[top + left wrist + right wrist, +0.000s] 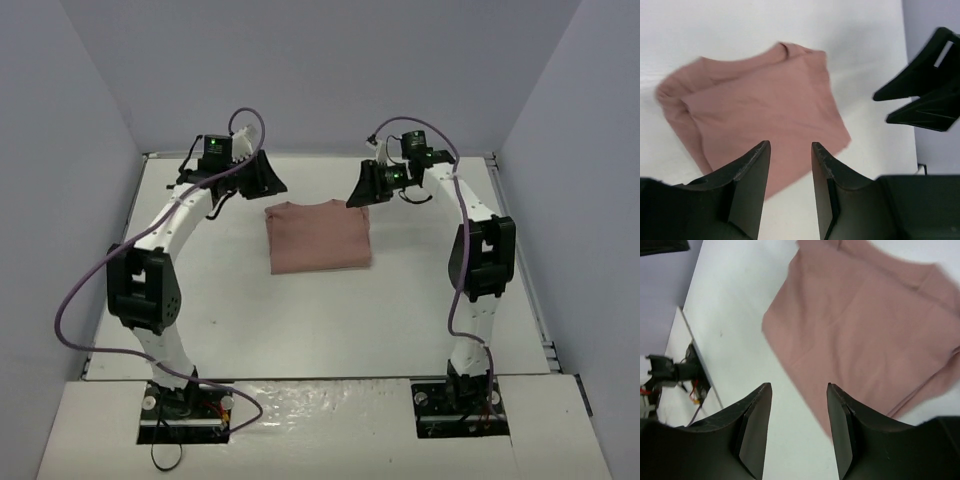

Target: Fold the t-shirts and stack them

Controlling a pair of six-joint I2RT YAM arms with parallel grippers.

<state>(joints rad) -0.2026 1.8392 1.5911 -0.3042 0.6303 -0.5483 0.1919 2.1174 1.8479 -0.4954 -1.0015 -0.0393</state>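
Observation:
One dusty-pink t-shirt (pixel 318 236) lies folded into a rough rectangle at the middle of the white table, print hidden. In the left wrist view the t-shirt (pixel 760 105) spreads out below my left gripper (pixel 790 146), which hovers above its edge, open and empty. My left gripper (pixel 262 178) hangs off the shirt's far left corner. My right gripper (pixel 358 190) hangs at the far right corner. In the right wrist view the t-shirt (pixel 865 335) lies under my right gripper (pixel 799 386), open with nothing between its fingers.
The white table (pixel 240 320) is enclosed by lavender walls (pixel 60 200) on left, right and back. The right gripper's black fingers (pixel 925 95) show at the right of the left wrist view. Purple cables (pixel 80 290) loop beside the left arm. Arm bases sit at the near edge.

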